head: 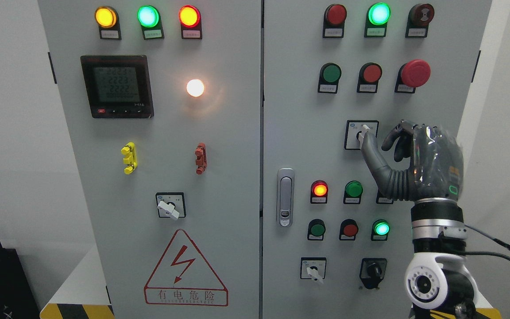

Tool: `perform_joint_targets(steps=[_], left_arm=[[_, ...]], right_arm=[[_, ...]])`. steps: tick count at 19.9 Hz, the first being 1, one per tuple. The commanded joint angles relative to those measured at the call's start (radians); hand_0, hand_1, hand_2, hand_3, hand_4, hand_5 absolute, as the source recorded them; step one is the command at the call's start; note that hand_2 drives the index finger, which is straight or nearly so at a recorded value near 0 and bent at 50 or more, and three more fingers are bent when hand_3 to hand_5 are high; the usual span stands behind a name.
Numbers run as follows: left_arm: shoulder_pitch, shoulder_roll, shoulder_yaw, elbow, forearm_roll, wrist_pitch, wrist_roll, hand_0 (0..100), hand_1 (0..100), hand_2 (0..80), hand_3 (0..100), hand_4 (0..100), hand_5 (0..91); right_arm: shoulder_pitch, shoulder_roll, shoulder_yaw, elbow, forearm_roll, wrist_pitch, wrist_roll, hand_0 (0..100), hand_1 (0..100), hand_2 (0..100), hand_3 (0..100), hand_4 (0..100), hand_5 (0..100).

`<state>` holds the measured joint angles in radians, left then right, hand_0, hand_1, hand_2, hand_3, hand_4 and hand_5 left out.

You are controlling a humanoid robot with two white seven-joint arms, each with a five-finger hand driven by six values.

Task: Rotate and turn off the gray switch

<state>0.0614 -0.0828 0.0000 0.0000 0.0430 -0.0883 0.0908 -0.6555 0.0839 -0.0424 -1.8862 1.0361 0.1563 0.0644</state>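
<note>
So your right hand (419, 161) stood upright, thumb tip touching gray switch (362, 134), other fingers curled, not gripping.

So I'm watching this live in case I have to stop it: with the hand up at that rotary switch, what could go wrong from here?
1. The right hand meets the gray switch with only one extended digit on the handle, so it could slip off when turning.
2. The curled fingers sit just right of the switch plate and may scrape the panel.
3. The red mushroom button is directly above; an upward slip might bump it.
</note>
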Motion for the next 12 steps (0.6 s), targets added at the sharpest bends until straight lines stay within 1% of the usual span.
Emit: perform_joint_targets(steps=[1,2,3,4,5,6,7,8,9,10,11,12], left_arm=[[0.0,0.0,-0.002,0.014,0.0,0.001,0.003,12,39,0.0,0,0,0.0],[0.0,0.0,-0.002,0.014,0.0,0.001,0.001,12,39,0.0,0,0,0.0],[0.0,0.0,-0.002,0.014,0.0,0.001,0.003,12,39,0.0,0,0,0.0],[0.0,0.0,-0.002,0.014,0.0,0.001,0.003,12,39,0.0,0,0,0.0],[0.0,0.0,-0.002,0.014,0.0,0.001,0.003,12,39,0.0,0,0,0.0],[0.0,0.0,-0.002,0.014,0.0,0.001,0.001,12,39,0.0,0,0,0.0],[0.0,0.0,-0.002,0.014,0.0,0.001,0.003,12,39,0.0,0,0,0.0],[0.0,0.0,-0.002,0.014,0.0,0.001,0.003,12,39,0.0,0,0,0.0],[0.0,0.0,-0.002,0.014,0.0,0.001,0.003,12,39,0.0,0,0,0.0],[0.0,0.0,-0.002,0.014,0.0,0.001,0.001,12,39,0.0,0,0,0.0],[0.0,0.0,-0.002,0.014,0.0,0.001,0.003,12,39,0.0,0,0,0.0],[0.0,0.0,-0.002,0.015,0.0,0.001,0.003,12,39,0.0,0,0,0.0]], right_arm=[[0.054,0.007,-0.057,-0.134,-0.037,-0.093,-0.027,40,28,58,95,86,97],[0.063,0.007,-0.063,-0.14,-0.042,-0.127,-0.032,39,28,54,91,83,90],[0.072,0.007,-0.071,-0.145,-0.056,-0.154,-0.034,39,29,53,89,81,86],[0.083,0.007,-0.082,-0.148,-0.077,-0.185,-0.035,38,29,51,86,75,75],[0.097,0.007,-0.093,-0.151,-0.1,-0.219,-0.034,38,29,49,73,64,64],[0.111,0.005,-0.105,-0.151,-0.128,-0.26,-0.022,37,29,48,71,61,60],[0.122,0.005,-0.116,-0.149,-0.152,-0.3,-0.014,37,28,43,58,48,53],[0.131,0.004,-0.128,-0.148,-0.166,-0.334,-0.002,38,25,39,48,37,43],[0.138,0.004,-0.14,-0.149,-0.166,-0.355,0.009,38,24,39,46,36,41],[0.145,0.004,-0.158,-0.149,-0.166,-0.372,0.012,36,24,36,37,24,28],[0.152,0.002,-0.172,-0.149,-0.168,-0.389,0.014,35,24,32,32,18,21],[0.16,0.002,-0.183,-0.151,-0.168,-0.411,0.014,34,22,29,28,14,17]])
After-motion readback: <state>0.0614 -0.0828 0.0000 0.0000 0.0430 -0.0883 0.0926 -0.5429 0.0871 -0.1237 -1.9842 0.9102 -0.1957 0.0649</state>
